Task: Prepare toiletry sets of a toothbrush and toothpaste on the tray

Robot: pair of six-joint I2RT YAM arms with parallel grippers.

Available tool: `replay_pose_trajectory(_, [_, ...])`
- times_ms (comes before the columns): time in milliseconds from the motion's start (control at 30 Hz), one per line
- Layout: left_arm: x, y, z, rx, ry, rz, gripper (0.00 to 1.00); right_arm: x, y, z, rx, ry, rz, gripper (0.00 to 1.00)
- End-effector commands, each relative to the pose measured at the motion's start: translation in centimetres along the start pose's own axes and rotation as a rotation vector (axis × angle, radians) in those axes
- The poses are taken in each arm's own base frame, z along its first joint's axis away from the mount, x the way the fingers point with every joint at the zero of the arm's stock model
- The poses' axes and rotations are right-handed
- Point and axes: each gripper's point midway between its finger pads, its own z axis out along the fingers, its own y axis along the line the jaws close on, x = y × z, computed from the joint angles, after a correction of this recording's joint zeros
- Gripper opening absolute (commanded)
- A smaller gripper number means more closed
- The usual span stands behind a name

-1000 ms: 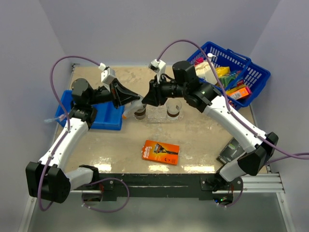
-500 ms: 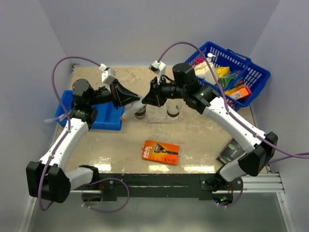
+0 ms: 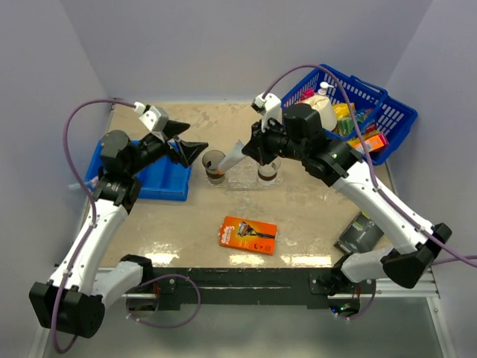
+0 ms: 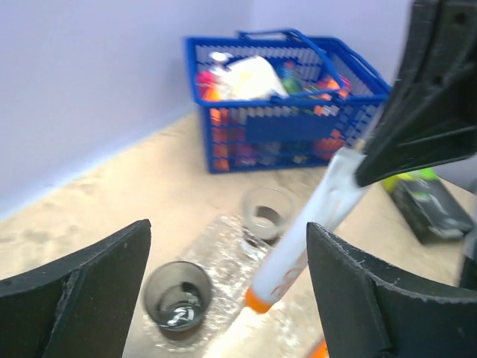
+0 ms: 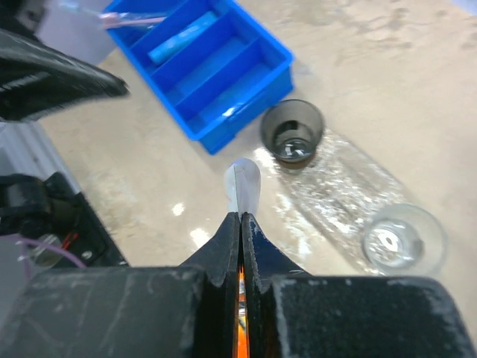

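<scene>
My right gripper (image 3: 247,148) (image 5: 241,218) is shut on the flat crimped end of a small white toothpaste tube (image 3: 232,156) (image 4: 305,231) (image 5: 243,183) with an orange cap. The tube hangs slanted, cap down, above the clear tray (image 3: 242,179) (image 4: 216,239) (image 5: 335,194). Two translucent cups stand on the tray, one at its left end (image 3: 215,165) (image 4: 177,296) (image 5: 292,130) and one at its right end (image 3: 268,170) (image 4: 267,212) (image 5: 402,239). My left gripper (image 3: 195,134) (image 4: 227,253) is open, just left of the tube and apart from it. No toothbrush shows clearly.
A blue compartment bin (image 3: 160,179) (image 5: 201,67) with a blue tube in it lies at the left. A blue wire basket (image 3: 358,112) (image 4: 291,112) of packs stands at the back right. An orange razor pack (image 3: 248,234) lies near the front, a dark pack (image 3: 359,233) at the right.
My left gripper has opened, let go of the tube and drawn back to the left. My right gripper, shut on the tube, has shifted right and carries it alone.
</scene>
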Motion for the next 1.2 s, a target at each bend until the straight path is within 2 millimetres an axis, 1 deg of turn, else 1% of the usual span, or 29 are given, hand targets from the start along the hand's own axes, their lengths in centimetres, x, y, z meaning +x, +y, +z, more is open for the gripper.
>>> replay_pose_trajectory(0, [-1.3, 4.6, -1.9, -0.309, -0.047, 0.083, 0.89, -3.0, -3.6, -3.2, 0.218, -0.072, -0.071, 0.00])
replay_pose_trajectory(67, [-1.0, 5.7, -2.2, -0.373, -0.034, 0.073, 0.89, -2.4, -5.1, -3.3, 0.282, -0.041, -0.083, 0.00])
replay_pose_trajectory(100, [-1.0, 6.3, -2.6, -0.415, -0.034, 0.074, 0.89, -2.6, -5.6, -3.4, 0.303, -0.039, -0.088, 0.00])
replay_pose_trajectory(133, [-0.6, 6.7, -2.6, -0.429, -0.019, 0.071, 0.90, -2.2, -6.1, -3.3, 0.324, -0.022, -0.091, 0.00])
replay_pose_trajectory(200, [-0.6, 7.1, -2.8, -0.454, -0.013, 0.074, 0.90, -2.1, -6.6, -3.1, 0.347, -0.002, -0.109, 0.00])
replay_pose_trajectory(300, [-0.2, 7.3, -2.7, -0.456, -0.004, 0.072, 0.90, -1.8, -7.2, -2.5, 0.363, 0.023, -0.124, 0.00])
replay_pose_trajectory(400, [-0.1, 7.5, -2.8, -0.467, -0.002, 0.070, 0.90, -1.5, -7.5, -1.8, 0.367, 0.042, -0.138, 0.00])
replay_pose_trajectory(467, [0.0, 7.6, -2.8, -0.475, 0.001, 0.070, 0.90, -1.7, -7.7, -1.5, 0.370, 0.039, -0.139, 0.00])
replay_pose_trajectory(500, [0.0, 7.8, -2.9, -0.485, 0.001, 0.070, 0.90, -1.4, -7.9, -0.9, 0.374, 0.051, -0.138, 0.00])
replay_pose_trajectory(567, [0.2, 8.0, -3.0, -0.494, 0.008, 0.071, 0.90, -1.5, -8.3, -0.7, 0.384, 0.062, -0.168, 0.00])
replay_pose_trajectory(700, [0.3, 8.2, -3.1, -0.504, 0.012, 0.075, 0.90, -1.6, -8.9, 0.0, 0.404, 0.064, -0.174, 0.00])
replay_pose_trajectory(800, [0.5, 8.2, -3.0, -0.504, 0.018, 0.076, 0.90, -1.2, -9.2, 0.9, 0.405, 0.082, -0.180, 0.00])
replay_pose_trajectory(1167, [0.8, 8.4, -3.0, -0.507, 0.034, 0.077, 0.89, -1.9, -9.1, 2.7, 0.376, 0.068, -0.186, 0.00])
